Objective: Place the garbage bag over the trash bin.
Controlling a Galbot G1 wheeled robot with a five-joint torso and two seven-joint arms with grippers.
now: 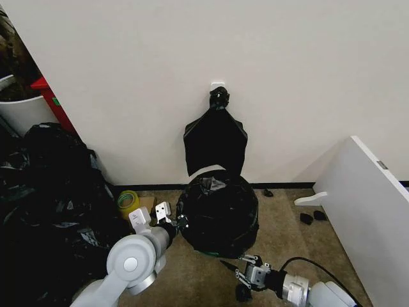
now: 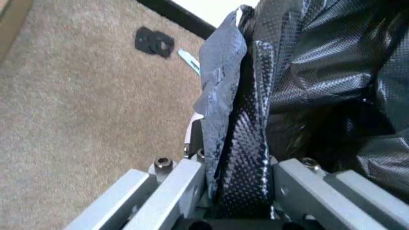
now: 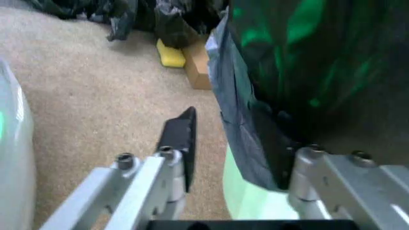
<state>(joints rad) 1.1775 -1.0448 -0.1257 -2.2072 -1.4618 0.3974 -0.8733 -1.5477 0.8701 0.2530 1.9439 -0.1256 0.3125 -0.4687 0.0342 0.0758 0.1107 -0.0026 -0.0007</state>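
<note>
Against the wall, below the flat black bundle (image 1: 215,142) on its hook, the garbage bag (image 1: 218,214) is already draped over the trash bin (image 3: 255,203), whose pale wall shows only under the hem. At the bin's left side the left gripper (image 1: 171,224) pinches a fold of bag film between its fingers (image 2: 176,184). Low at the front right, the right gripper (image 1: 238,268) is partly open, the hem lying against one finger.

A plain indoor room corner, more a storage or test space than a home: bare off-white wall (image 1: 192,51) with a black baseboard (image 1: 281,185), beige carpet floor (image 1: 281,224), a heap of full black bags (image 1: 45,204), a white panel (image 1: 364,192) leaning nearby, tape roll (image 1: 128,202) and small scraps lying about.
</note>
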